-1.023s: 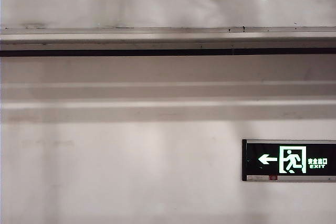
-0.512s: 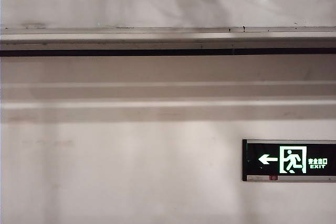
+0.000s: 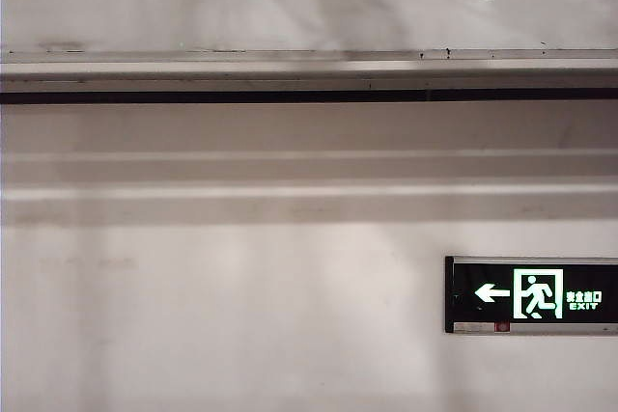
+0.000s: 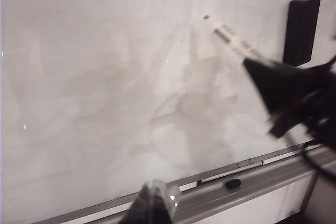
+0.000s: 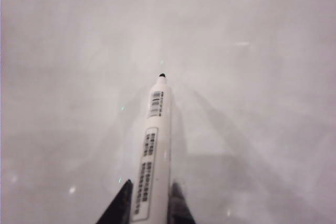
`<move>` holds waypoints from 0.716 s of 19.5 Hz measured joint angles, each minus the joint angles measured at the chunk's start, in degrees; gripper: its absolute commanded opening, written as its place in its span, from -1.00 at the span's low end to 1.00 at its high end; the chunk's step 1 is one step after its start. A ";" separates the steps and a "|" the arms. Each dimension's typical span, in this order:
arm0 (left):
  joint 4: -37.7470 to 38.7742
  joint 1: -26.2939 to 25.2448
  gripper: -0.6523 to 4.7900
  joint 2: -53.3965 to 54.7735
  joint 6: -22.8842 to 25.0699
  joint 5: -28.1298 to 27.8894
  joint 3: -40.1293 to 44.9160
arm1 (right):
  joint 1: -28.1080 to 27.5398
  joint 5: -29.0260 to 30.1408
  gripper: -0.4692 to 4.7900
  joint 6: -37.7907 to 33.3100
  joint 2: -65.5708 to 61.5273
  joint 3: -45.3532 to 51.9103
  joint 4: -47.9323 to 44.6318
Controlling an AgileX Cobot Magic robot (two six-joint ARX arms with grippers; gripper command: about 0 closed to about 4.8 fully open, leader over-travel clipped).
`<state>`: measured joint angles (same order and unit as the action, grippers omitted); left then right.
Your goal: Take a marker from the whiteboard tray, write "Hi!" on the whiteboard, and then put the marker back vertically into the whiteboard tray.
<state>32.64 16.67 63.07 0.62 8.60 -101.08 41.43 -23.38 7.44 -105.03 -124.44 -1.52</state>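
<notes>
White marker (image 5: 155, 150) clenched in right gripper (image 5: 149, 203) at whiteboard (image 5: 262, 77) (exterior view misses both), left gripper (image 4: 152, 208) state unclear

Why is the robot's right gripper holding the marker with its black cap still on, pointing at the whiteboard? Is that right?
Not quite. The right gripper does hold the marker, pointing at the whiteboard, but the cap is off: the right wrist view shows the bare dark tip. In the left wrist view a small black thing, maybe the cap, lies on the tray.
</notes>
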 measured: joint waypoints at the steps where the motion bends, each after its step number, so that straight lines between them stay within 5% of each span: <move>1: 0.17 0.00 -0.78 0.00 0.00 0.00 0.00 | 0.00 0.02 -0.84 0.13 -0.98 0.00 0.09; 14: 0.42 0.00 -0.78 0.00 0.00 0.00 0.00 | -1.75 -0.39 -0.84 2.05 -3.37 0.04 0.22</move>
<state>33.06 16.67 63.07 0.62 8.60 -101.08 39.68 -23.77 9.50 -108.40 -124.40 -1.30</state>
